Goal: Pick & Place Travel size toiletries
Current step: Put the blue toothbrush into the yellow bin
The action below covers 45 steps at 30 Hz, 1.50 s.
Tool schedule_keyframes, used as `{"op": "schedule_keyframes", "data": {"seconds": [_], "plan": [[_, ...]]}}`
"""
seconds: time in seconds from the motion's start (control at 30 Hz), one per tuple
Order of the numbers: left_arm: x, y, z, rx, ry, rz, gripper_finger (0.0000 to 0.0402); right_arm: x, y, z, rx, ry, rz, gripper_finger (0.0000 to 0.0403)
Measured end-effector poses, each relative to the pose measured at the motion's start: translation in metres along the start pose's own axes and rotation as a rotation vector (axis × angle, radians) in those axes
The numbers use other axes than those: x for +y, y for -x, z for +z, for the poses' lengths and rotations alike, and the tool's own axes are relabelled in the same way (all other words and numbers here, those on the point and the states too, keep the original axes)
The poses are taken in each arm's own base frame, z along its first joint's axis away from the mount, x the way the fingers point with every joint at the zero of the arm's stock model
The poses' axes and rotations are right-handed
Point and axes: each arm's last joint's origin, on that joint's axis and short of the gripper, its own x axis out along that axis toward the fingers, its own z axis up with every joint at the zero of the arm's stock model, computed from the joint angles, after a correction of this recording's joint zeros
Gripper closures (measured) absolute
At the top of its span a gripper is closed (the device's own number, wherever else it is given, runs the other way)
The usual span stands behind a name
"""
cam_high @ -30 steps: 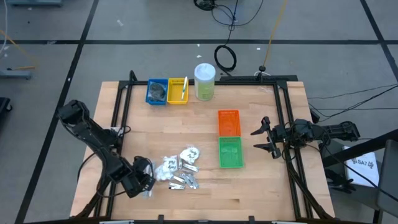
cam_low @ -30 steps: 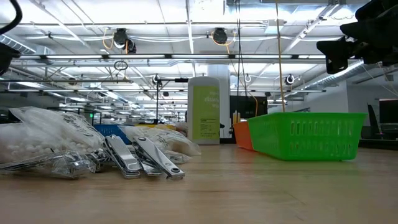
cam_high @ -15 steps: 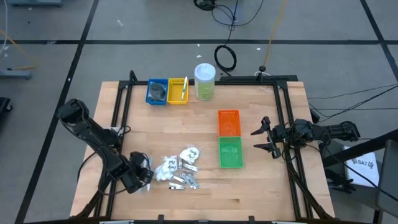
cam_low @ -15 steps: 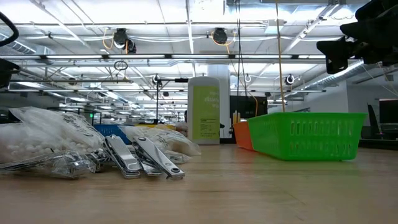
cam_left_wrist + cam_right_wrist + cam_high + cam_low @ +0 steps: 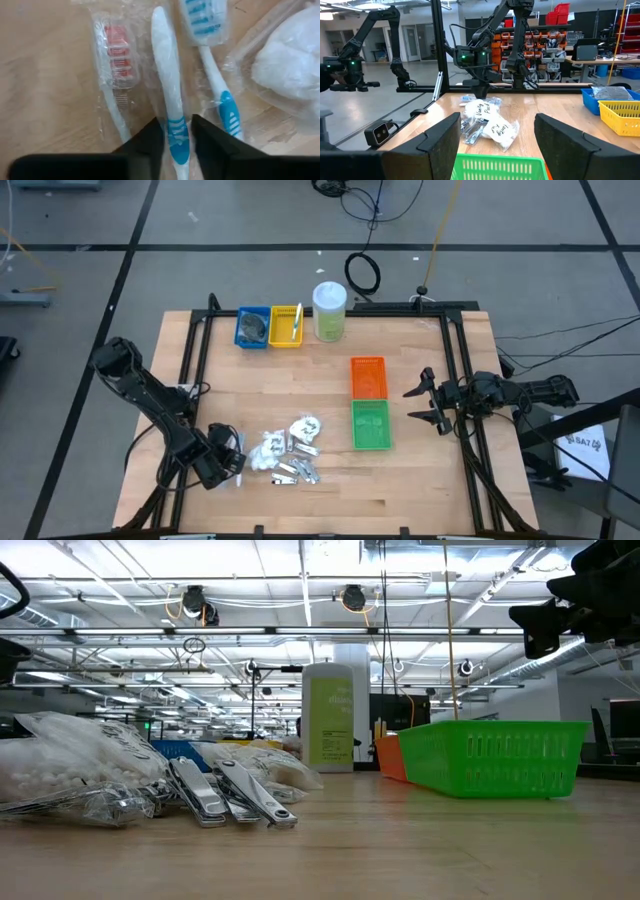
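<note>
The travel size toiletries lie in a pile near the table's front left: white crinkly packets, silvery clippers and toothbrushes in clear wrap. My left gripper points down at the pile's left end. In the left wrist view three wrapped toothbrushes lie flat side by side, and my left gripper is closing on the middle one, white with a blue grip. My right gripper waits open at the table's right edge, level, with nothing between its fingers. My left gripper has the middle toothbrush between its two fingers at the blue grip part of the handle, through the clear wrap. The fingers come from above, pointing down, and lie across the handle. The toothbrush lies flat on the table.
A blue tray, a yellow tray and a tall jar with a white lid stand along the far edge. An orange tray and a green tray sit right of centre. Bare wood lies between pile and trays.
My left gripper has sunk toward the table at the left end of the pile and shifted slightly toward the table's far edge. The pile has kept its place.
</note>
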Motion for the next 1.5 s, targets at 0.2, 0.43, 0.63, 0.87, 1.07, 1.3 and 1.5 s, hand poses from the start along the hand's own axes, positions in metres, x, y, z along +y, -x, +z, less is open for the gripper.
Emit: {"op": "schedule_keyframes", "data": {"seconds": [0.2,0.43,0.63,0.87,1.07,1.3,1.5], "plan": [[-0.005,0.006,-0.002,-0.085,-0.035,-0.089,0.0381,0.000,0.000,0.000,0.000,0.000,0.000,0.0161],[-0.019,0.036,-0.003,-0.194,-0.141,-0.218,0.0376,0.000,0.000,0.000,0.000,0.000,0.000,0.0161],[-0.028,0.064,0.005,-0.400,-0.272,-0.323,0.0380,0.000,0.000,0.000,0.001,0.000,0.000,0.0161],[-0.040,0.087,0.026,-0.818,-0.333,-0.447,0.0354,0.000,0.000,0.000,0.000,0.000,0.000,0.0161],[-0.051,0.096,0.059,-0.908,-0.367,-0.366,0.0378,0.000,0.000,0.000,0.000,0.000,0.000,0.0161],[-0.060,0.115,0.128,-0.991,-0.402,-0.257,0.0377,0.000,0.000,0.000,0.000,0.000,0.000,0.0161],[-0.051,0.135,0.212,-1.050,-0.416,-0.313,0.0378,0.000,0.000,0.000,0.000,0.000,0.000,0.0161]]}}
